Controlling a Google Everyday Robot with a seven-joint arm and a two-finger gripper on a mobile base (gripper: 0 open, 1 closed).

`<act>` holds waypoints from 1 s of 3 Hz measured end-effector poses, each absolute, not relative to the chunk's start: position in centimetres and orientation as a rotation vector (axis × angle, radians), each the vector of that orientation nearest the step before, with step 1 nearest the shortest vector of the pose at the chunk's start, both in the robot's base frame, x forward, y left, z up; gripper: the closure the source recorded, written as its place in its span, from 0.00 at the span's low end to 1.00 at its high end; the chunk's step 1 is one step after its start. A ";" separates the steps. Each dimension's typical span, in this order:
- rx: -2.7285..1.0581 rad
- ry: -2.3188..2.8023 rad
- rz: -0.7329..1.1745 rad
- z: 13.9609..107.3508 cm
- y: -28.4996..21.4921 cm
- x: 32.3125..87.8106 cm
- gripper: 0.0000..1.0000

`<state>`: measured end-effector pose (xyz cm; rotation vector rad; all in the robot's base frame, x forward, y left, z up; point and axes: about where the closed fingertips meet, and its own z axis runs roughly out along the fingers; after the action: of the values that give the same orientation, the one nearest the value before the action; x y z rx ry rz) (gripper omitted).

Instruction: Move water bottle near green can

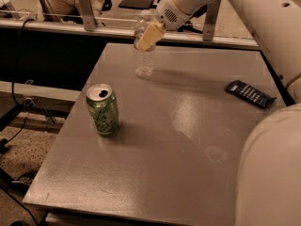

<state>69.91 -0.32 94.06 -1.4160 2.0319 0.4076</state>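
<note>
The water bottle (144,55) is clear and ribbed with a white cap. It stands upright on the grey table (188,126) near its far edge. My gripper (149,36) reaches in from the upper right and sits at the bottle's upper part, overlapping it just below the cap. The green can (103,109) has pale swirls and a silver top with an open tab. It stands upright at the table's left side, nearer to me than the bottle and well apart from it.
A dark wrapped snack bar (250,94) lies at the table's right edge. My white arm (263,27) spans the upper right, and a white body part (273,173) fills the lower right. A counter with metal posts (87,8) runs behind the table.
</note>
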 end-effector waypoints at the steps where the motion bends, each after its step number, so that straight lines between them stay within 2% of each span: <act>1: -1.464 1.983 0.450 95.1 -0.2 67.7 0.97; 3: -1.675 1.828 0.506 95.7 0.0 59.7 1.00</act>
<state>59.67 0.00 95.73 -1.6745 1.8284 0.5060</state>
